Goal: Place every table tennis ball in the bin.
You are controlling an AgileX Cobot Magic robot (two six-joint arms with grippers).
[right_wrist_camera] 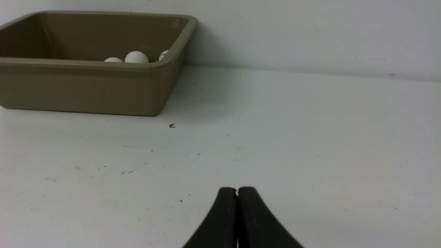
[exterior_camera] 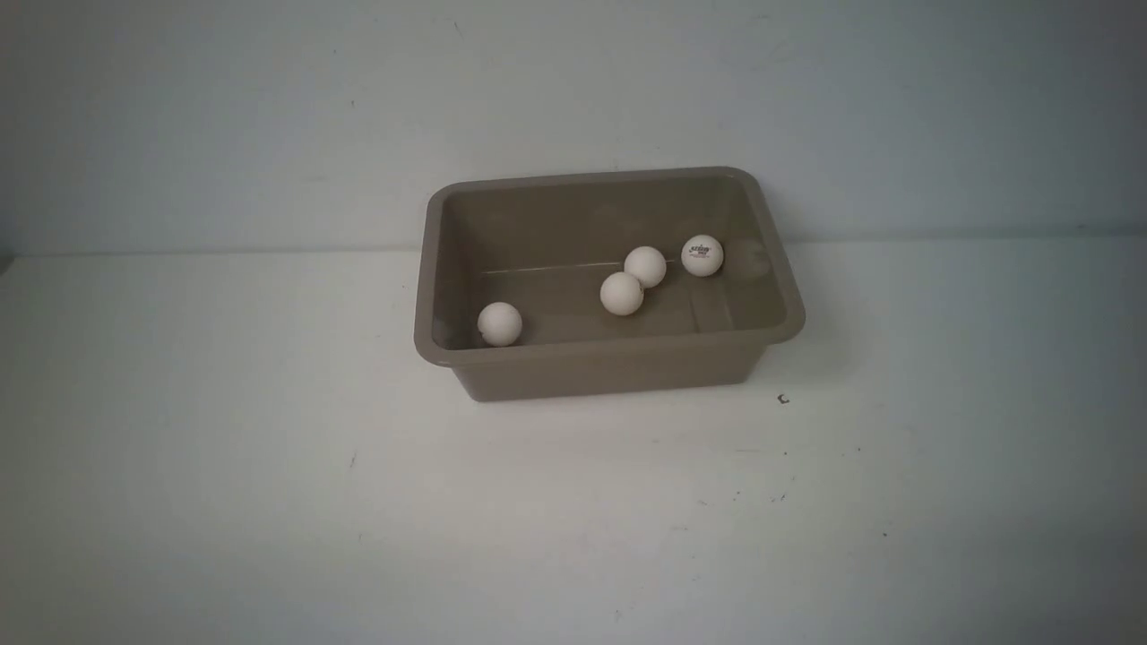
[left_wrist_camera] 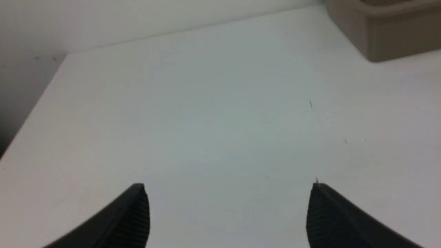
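Taupe plastic bin (exterior_camera: 609,367) sits mid-table against the far wall in the front view, and we count four table tennis balls inside it: one at the near left corner (exterior_camera: 499,323), two touching around the middle (exterior_camera: 622,294) (exterior_camera: 645,266), and the logo ball (exterior_camera: 702,255) toward the far right. No ball shows on the white table (exterior_camera: 224,466) in this view, so we judge the task done, nothing left to pick. Neither arm appears in the front view. Open tabletop runs left, right and near of the bin; only a tiny dark speck (exterior_camera: 783,399) lies just off its near right corner. Left wrist view: left gripper (left_wrist_camera: 227,193) has its fingers wide apart, nothing between them, over bare table. A corner of the bin (left_wrist_camera: 389,34) shows well away, and the table's left edge (left_wrist_camera: 32,110) drops off to a dark gap, so we'd mind that side. Right wrist view: right gripper (right_wrist_camera: 237,196) has its fingers pressed together, holding nothing, well above the table. The bin (right_wrist_camera: 86,89) is on the left of the scene from here, well apart, with three ball tops (right_wrist_camera: 136,57) peeking over its rim; we can't see the fourth here. Plenty of free surface between this gripper and the bin, wall behind. We judge both arms free to retract without touching anything.
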